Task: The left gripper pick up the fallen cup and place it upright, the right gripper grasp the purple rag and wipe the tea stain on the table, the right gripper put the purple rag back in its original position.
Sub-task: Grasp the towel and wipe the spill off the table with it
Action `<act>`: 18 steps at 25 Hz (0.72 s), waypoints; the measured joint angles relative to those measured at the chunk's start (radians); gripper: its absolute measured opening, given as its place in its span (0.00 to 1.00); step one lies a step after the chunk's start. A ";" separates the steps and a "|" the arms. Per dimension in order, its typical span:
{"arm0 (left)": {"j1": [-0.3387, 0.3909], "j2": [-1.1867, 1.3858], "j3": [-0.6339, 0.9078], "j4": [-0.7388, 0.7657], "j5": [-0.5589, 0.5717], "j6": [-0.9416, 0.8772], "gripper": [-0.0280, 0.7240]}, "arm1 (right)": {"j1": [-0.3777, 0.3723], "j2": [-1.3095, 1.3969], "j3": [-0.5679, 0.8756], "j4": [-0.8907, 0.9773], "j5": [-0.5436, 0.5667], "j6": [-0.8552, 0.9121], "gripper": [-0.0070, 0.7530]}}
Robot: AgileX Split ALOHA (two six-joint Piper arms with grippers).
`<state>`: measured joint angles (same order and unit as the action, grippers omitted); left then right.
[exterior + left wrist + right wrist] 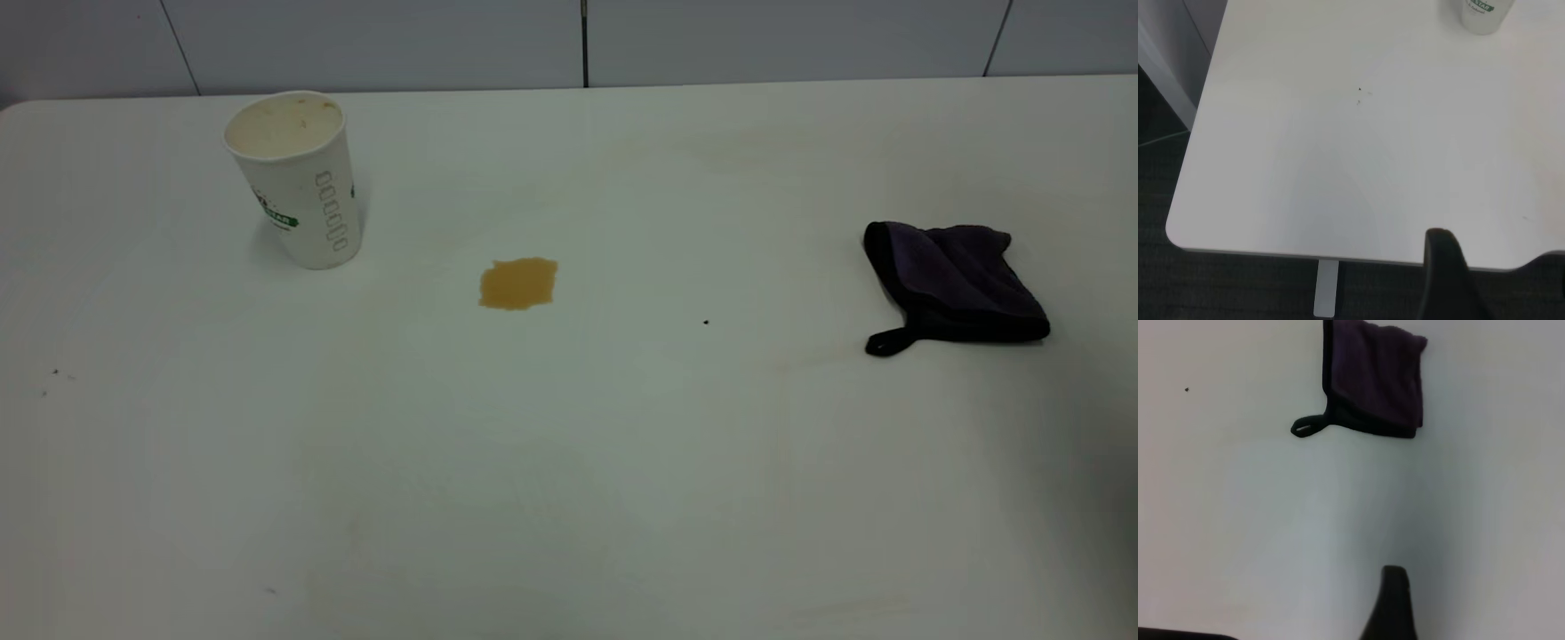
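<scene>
**Cup upright, stain unwiped, rag lying flat**

The table [622, 462] bears the cup [298, 182] standing far left, the rag [956, 284] far right, and the stain [518, 284] between them, apart from both. Only the wrist views show grippers: a left gripper [1446, 277] tip over the near edge, a right gripper [1393, 603] tip short of the rag. Both grippers are open.

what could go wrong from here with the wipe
1. The cup now stands upright, left of the tea stain; a wide wiping sweep toward it could perhaps tip it again.
2. The purple rag lies folded flat on the table, so the right pincer may pinch only its top layer or its loop.
3. One pass may smear the stain rather than lift it.
</scene>
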<state>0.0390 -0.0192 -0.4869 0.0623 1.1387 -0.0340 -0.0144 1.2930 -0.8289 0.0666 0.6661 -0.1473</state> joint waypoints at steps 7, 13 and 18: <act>0.000 0.000 0.000 0.000 0.000 0.000 0.64 | 0.042 0.435 -0.122 0.102 -0.138 -0.073 0.96; 0.000 0.000 0.000 0.000 0.000 0.000 0.64 | 0.070 0.748 -0.365 0.104 -0.127 -0.087 0.96; 0.000 0.000 0.000 0.000 -0.001 0.000 0.64 | 0.080 0.936 -0.550 0.100 -0.088 -0.088 0.95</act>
<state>0.0390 -0.0192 -0.4869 0.0623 1.1379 -0.0340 0.0656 2.2285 -1.3791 0.1665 0.5778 -0.2354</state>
